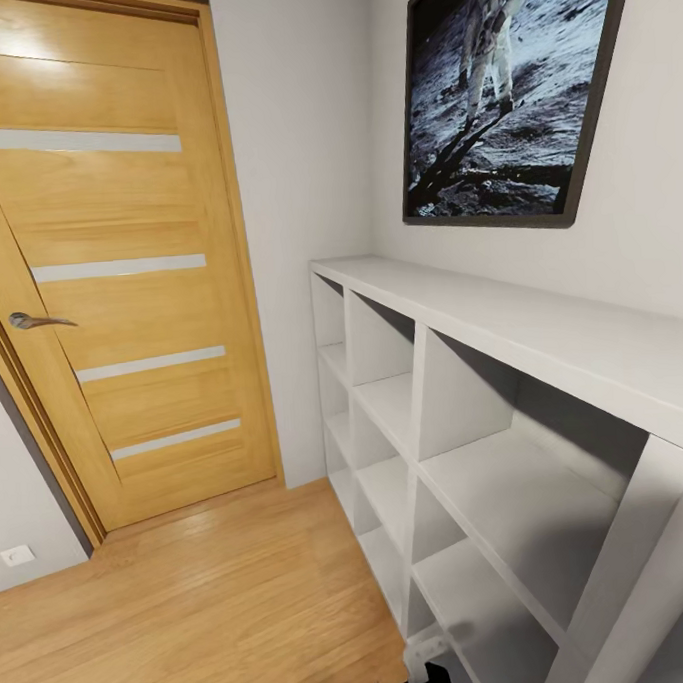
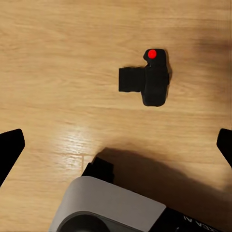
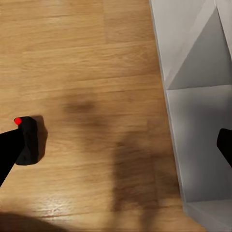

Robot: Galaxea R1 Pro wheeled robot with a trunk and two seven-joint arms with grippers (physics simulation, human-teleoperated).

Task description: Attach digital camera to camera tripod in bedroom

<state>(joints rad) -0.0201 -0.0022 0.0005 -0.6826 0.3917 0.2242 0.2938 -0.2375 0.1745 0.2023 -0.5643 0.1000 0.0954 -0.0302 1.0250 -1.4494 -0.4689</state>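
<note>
Below my left end effector point(image 2: 116, 145), fingers spread and empty, the digital camera point(image 2: 147, 79) lies on the wood floor point(image 2: 53, 58), ahead of centre. My right end effector point(image 3: 116, 145), released too, has it just beside one fingertip; cubby shelf point(image 3: 193, 121) opposite. No tripod seen.

My head camera looks forward and down into a room corner, close to the white cubby shelf point(image 1: 506, 423), with the wooden door point(image 1: 117, 263) further off. My left wrist camera faces straight down at the wood floor point(image 2: 58, 72). My right wrist camera also looks down, taking in floor and shelf edge. Both wrist views share the digital camera point(image 2: 147, 78).
</note>
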